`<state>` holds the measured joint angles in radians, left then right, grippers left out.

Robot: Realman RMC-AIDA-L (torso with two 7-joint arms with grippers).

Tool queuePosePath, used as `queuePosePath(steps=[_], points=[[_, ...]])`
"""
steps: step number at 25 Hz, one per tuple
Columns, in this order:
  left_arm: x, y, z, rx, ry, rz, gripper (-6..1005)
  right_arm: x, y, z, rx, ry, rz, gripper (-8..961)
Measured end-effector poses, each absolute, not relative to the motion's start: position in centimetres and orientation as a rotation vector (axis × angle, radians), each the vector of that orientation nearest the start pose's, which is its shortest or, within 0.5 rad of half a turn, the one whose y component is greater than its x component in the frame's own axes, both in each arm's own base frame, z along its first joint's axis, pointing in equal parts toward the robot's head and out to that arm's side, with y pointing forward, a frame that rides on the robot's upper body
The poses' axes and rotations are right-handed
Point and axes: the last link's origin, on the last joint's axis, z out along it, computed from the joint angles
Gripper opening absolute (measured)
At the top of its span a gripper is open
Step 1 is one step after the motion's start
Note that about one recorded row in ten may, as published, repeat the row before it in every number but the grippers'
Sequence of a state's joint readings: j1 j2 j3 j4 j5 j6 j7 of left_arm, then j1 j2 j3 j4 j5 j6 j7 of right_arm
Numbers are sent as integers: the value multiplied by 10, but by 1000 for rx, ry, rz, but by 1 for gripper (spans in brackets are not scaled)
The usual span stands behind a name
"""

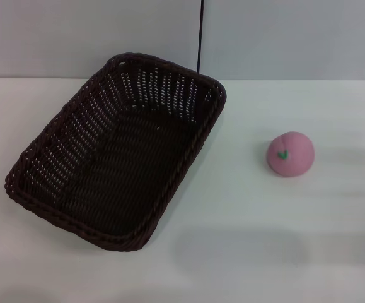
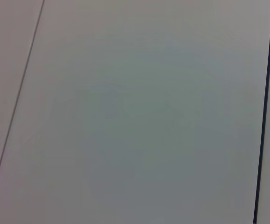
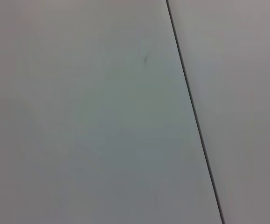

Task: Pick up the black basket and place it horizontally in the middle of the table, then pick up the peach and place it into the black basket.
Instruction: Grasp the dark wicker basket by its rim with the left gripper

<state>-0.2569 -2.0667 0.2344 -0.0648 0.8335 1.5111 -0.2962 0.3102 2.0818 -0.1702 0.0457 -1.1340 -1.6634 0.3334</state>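
Note:
The black basket (image 1: 120, 151) lies on the white table (image 1: 264, 240), left of centre, turned diagonally with its long side running from near left to far right. It is empty. The peach (image 1: 290, 153) sits on the table to the right of the basket, well apart from it, its green leaf mark facing me. Neither gripper shows in the head view. Both wrist views show only a plain grey wall panel with a dark seam.
A grey wall (image 1: 283, 38) with a dark vertical seam (image 1: 200, 35) stands behind the table's far edge. Bare tabletop lies between the basket and the peach and along the near edge.

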Motion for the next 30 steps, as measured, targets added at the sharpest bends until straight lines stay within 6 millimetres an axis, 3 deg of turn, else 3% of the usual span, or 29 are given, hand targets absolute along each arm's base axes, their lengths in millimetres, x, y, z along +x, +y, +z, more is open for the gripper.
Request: queuePosePath(steps=[1,7,10,11,15,22,24,27,28,30], points=[[-403,232,61,-1068,-599,-743,764,350,257,43,-1295,433,955,572],[-392,226,60,-1139,-525,-782,834,351,253,44,-1291,432,961,570],[-388,226,61,-1180,-490,-796,832,352,252,44,-1288,437,960,569],[-381,228,64,-1309,-425,-828,832,353,251,44,-1288,439,957,568],[-375,232,70,-1467,-408,-890,829,353,248,45,-1282,434,961,567],[-360,256,93,-1822,-550,-915,827,353,248,46,-1282,429,959,565],[-342,274,104,-2031,-643,-834,827,354,248,45,-1282,434,956,564],[-332,283,107,-2126,-686,-759,826,354,247,44,-1282,438,952,563],[-318,296,108,-2238,-771,-643,826,355,246,44,-1281,441,948,562],[-307,304,108,-2304,-829,-577,825,356,245,45,-1279,442,946,562]])
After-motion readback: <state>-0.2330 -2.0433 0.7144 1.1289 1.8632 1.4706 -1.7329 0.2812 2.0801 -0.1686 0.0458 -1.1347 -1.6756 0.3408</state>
